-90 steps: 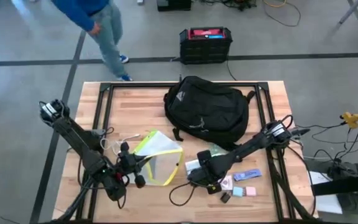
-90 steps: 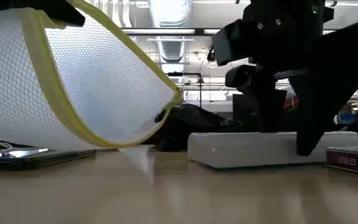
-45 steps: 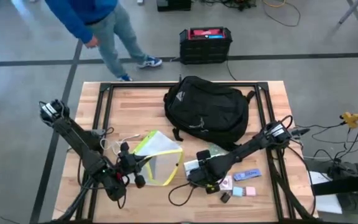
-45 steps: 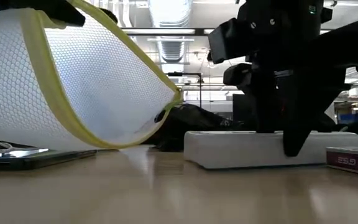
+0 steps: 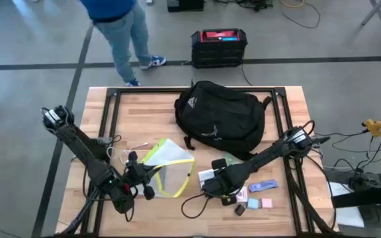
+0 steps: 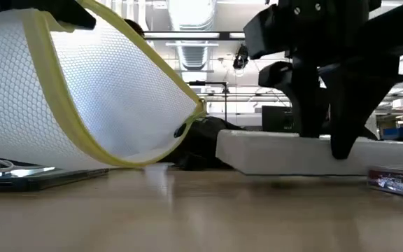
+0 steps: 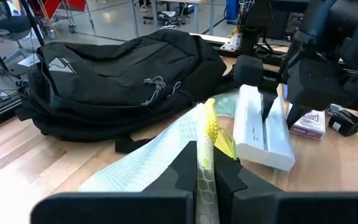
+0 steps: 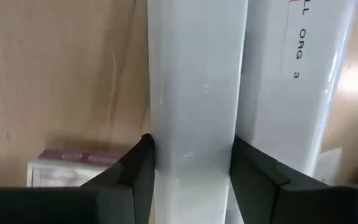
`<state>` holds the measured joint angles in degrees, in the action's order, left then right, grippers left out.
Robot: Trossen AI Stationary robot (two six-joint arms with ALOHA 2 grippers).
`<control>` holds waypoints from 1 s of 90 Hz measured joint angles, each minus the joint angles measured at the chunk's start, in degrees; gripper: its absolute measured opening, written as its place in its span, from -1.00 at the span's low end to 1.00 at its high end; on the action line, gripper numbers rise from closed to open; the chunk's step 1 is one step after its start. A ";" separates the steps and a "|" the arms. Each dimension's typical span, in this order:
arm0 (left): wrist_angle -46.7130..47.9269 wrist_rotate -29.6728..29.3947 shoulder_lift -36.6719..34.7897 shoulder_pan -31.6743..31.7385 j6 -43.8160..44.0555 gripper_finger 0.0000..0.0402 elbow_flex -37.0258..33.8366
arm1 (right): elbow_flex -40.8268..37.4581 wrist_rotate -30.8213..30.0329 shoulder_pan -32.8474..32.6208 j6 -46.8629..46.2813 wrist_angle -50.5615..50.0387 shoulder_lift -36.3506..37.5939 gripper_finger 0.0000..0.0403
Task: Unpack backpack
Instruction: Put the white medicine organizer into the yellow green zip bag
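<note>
Much of the unpacking looks done, I judge: a spread of things already lies on the tabletop (image 5: 144,106) in front of me, while the backpack (image 5: 220,118) sits at the far middle, slumped on its side. I cannot see whether its zip is open or whether anything is left inside.

My right jaws (image 6: 325,143) are clamped on a long white box (image 6: 313,154), one finger on each long side, holding it just clear of the wood near the middle. My left jaws (image 7: 206,168) pinch the yellow rim of a white mesh pouch (image 5: 167,165), held up off the tabletop at the near left. Through the mesh it looks empty, though I cannot be sure.

Already out: a purple-and-white carton (image 7: 308,122) right of the white box, small pastel blocks (image 5: 260,203) at the near right, and a white cable (image 5: 123,151) left of the pouch.

Left, as I judge: set the box down and check the backpack.
</note>
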<state>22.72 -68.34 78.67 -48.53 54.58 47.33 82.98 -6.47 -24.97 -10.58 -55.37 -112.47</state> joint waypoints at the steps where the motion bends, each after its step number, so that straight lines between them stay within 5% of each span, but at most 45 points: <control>1: 0.00 0.00 0.00 0.00 0.00 -1.00 0.00 | 0.00 -0.01 0.00 -0.01 -0.12 0.12 -0.26; 31: -0.63 -0.04 0.00 0.01 -0.01 -1.00 -0.02 | 1.62 2.36 0.00 -2.52 -0.19 4.94 -0.39; 67: -3.58 -1.42 0.00 0.00 -0.08 -1.00 -0.02 | 4.81 6.66 -0.25 1.31 2.48 5.23 -0.91; 77: -3.45 -1.22 0.00 0.00 -0.57 -1.00 -0.02 | 4.77 6.78 -2.11 3.63 2.81 5.06 -0.84; 90: -3.43 -1.23 0.00 0.00 -1.56 -1.00 -0.02 | 4.72 6.54 -4.08 7.86 4.32 3.45 -0.52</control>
<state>19.29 -69.57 78.67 -48.53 53.03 47.31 87.70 0.07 -29.05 -2.72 -51.05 -109.02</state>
